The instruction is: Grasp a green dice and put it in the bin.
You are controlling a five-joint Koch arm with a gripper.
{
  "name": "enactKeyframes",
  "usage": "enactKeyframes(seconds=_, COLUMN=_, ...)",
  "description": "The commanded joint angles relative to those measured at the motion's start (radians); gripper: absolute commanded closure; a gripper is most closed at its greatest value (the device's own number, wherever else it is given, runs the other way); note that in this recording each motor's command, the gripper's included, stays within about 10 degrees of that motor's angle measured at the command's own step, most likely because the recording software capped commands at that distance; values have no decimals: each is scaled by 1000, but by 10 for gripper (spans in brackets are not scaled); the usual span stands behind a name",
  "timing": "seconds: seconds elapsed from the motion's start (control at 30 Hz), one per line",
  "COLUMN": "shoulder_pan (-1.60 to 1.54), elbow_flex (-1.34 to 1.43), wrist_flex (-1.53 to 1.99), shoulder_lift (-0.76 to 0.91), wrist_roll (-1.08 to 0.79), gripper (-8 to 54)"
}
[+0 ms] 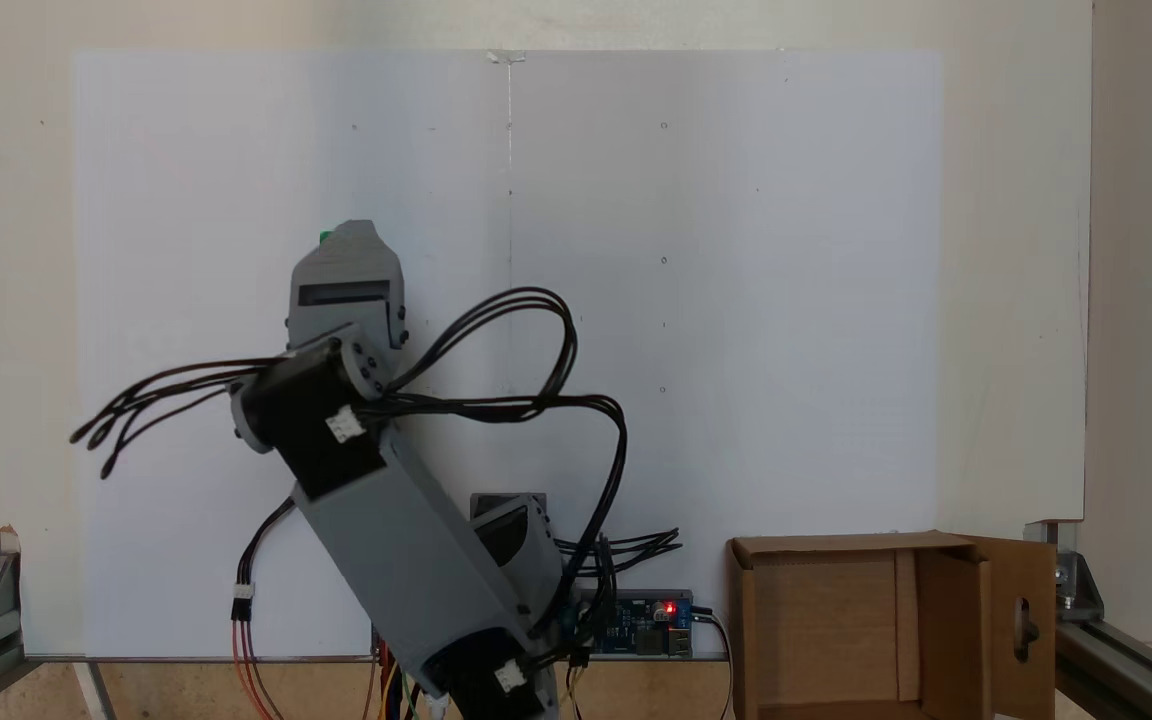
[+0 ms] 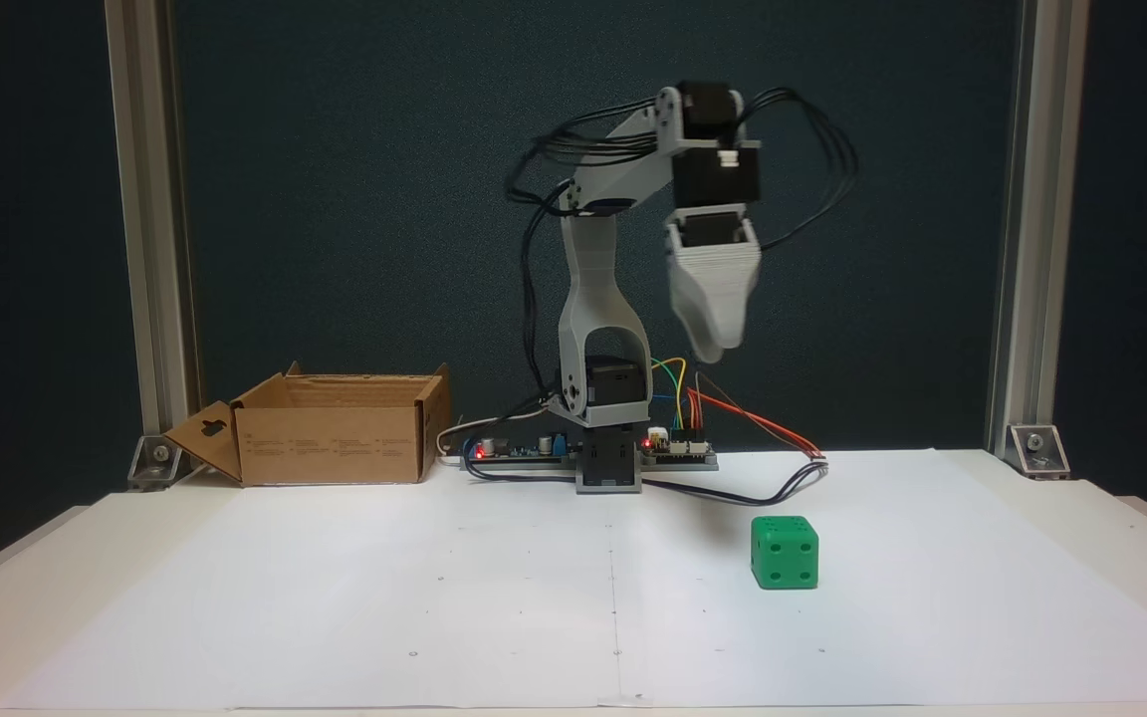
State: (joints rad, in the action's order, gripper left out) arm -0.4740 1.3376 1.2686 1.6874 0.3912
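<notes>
The green dice (image 2: 785, 553) rests on the white paper, right of centre in a fixed view. In the other fixed view only a sliver of the green dice (image 1: 325, 237) peeks out beside the gripper. My gripper (image 2: 718, 351) hangs high over the table, pointing down, above and slightly left of the dice and clear of it. Its jaws line up one behind the other, so their state is unreadable. Seen from above, the gripper (image 1: 354, 232) covers most of the dice. The bin (image 2: 335, 444), a brown cardboard box with upright flaps, stands at the back left, and the bin (image 1: 951, 620) sits bottom right.
The arm's base (image 2: 611, 468) and circuit boards (image 2: 678, 450) with loose wires line the back edge of the paper. Aluminium posts (image 2: 1017, 229) stand at both sides. Black cables (image 1: 536, 360) loop out from the arm.
</notes>
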Motion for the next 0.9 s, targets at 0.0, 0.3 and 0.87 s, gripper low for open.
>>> enactKeyframes(seconds=0.0, shoulder_pan=-28, elbow_flex=-91, wrist_flex=23, shoulder_lift=-28, wrist_roll=104, gripper=11)
enactKeyframes(seconds=0.3, shoulder_pan=-61, elbow_flex=-172, wrist_flex=-81, shoulder_lift=-94, wrist_roll=239, gripper=14)
enactKeyframes(seconds=0.87, shoulder_pan=-86, elbow_flex=-172, wrist_flex=-57, shoulder_lift=-212, wrist_roll=264, gripper=14)
